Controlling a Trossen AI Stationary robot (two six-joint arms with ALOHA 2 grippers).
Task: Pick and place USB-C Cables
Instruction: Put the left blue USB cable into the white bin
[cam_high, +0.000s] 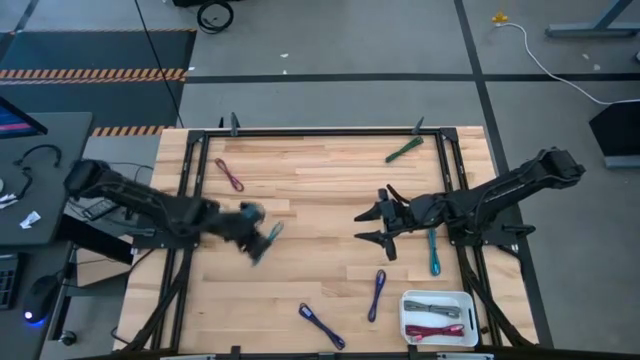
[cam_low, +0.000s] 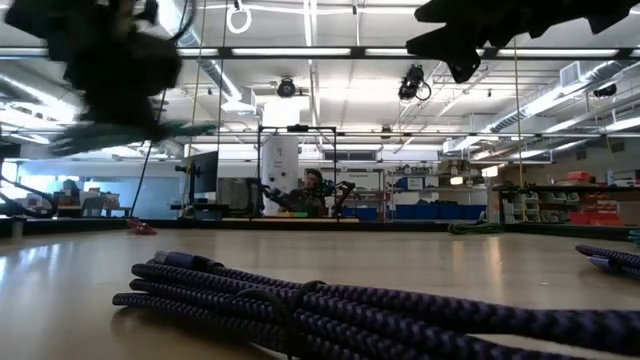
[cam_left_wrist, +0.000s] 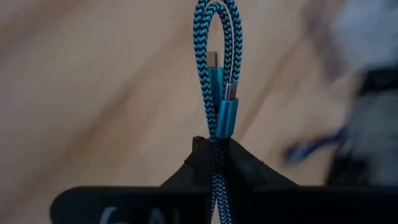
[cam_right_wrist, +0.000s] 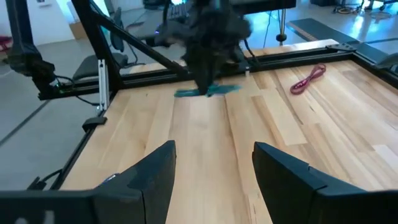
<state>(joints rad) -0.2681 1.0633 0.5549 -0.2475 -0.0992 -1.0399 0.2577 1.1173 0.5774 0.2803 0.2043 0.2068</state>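
My left gripper (cam_high: 257, 229) is left of the table's middle, shut on a teal braided cable bundle (cam_left_wrist: 217, 68), which the right wrist view also shows (cam_right_wrist: 207, 91). My right gripper (cam_high: 372, 225) hangs open right of the middle, above bare wood, fingers (cam_right_wrist: 155, 171) apart and pointing toward the left arm. Lying flat on the table are a magenta cable (cam_high: 229, 175), a green cable (cam_high: 404, 150), a teal cable (cam_high: 434, 250) and two blue cables (cam_high: 377, 293) (cam_high: 321, 325). A dark blue bundle (cam_low: 350, 310) fills the foreground of the low view. My left gripper pinches the teal bundle between its two fingers (cam_left_wrist: 242, 165), across the strands just behind the plugs (cam_left_wrist: 225, 115). The looped end (cam_left_wrist: 217, 12) with both plugs sticks out beyond the fingertips. The bundle (cam_low: 140, 135) is lifted clear of the table, roughly level.
A white tray (cam_high: 462, 300) at the near right corner holds a grey and a red cable. A black frame rail (cam_high: 320, 131) runs around the wooden top. Bare wood lies between the two grippers. A desk with gear stands left of the table.
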